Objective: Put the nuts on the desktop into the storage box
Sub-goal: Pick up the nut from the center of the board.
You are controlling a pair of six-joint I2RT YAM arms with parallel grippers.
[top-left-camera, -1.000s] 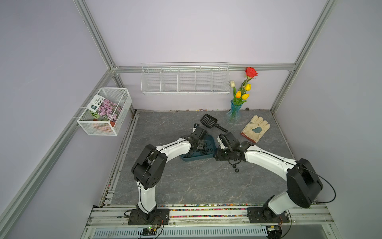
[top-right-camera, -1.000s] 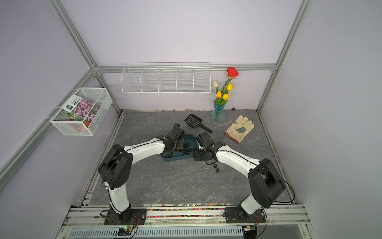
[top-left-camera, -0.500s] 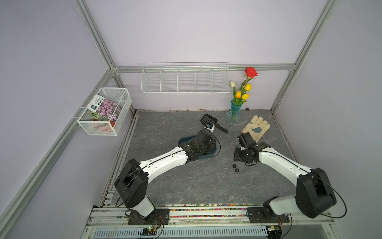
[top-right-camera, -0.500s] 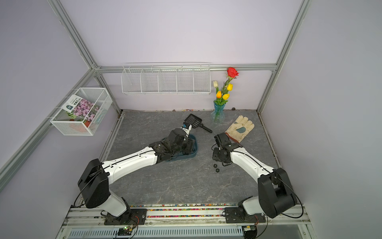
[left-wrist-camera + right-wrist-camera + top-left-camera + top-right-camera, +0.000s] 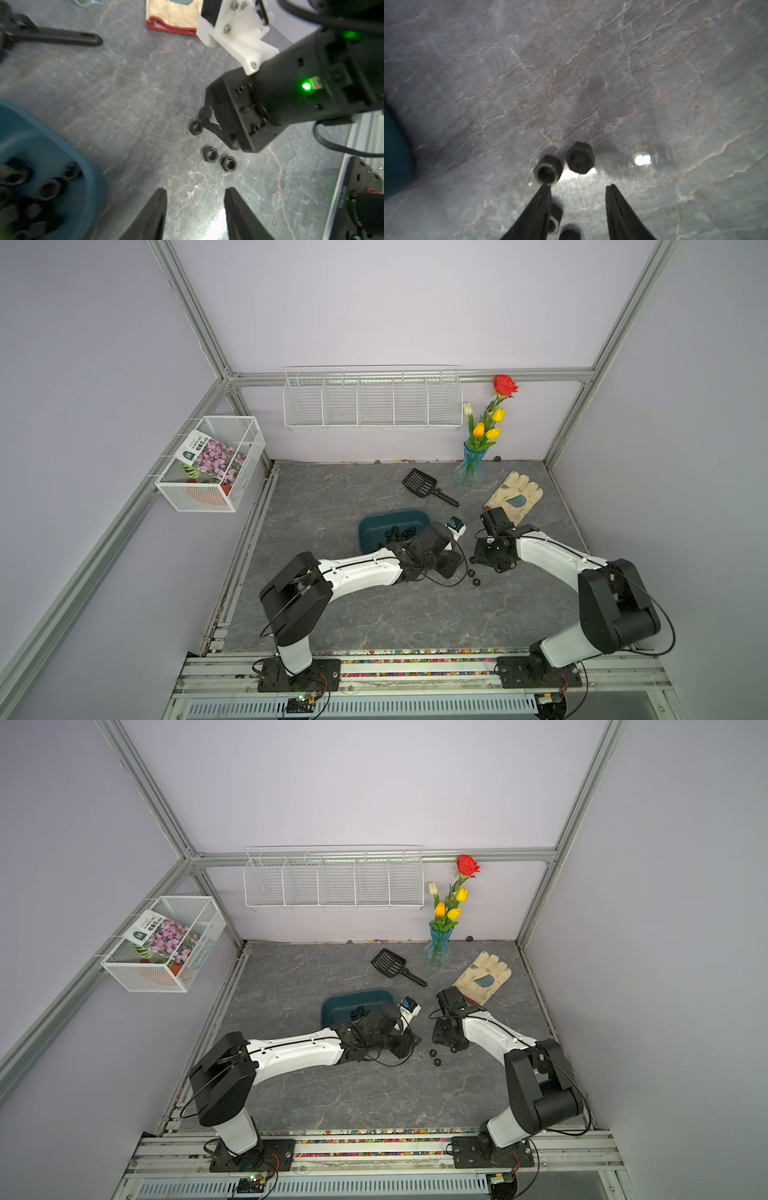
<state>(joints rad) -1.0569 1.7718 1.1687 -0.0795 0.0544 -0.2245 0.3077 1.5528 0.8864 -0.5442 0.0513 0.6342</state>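
Both our top views look steeply down on the whole desk [image 5: 332,497]; our wrist cameras sit close, sharing the loose nuts [image 5: 211,153].

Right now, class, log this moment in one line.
left gripper: jaws open; right gripper: jaws open; nuts: some on desktop, others in storage box

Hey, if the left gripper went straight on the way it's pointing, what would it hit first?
The left gripper, jaws open, would likely reach the two loose nuts side by side on the desktop first; depth is unclear, so it might touch bare desktop before them.
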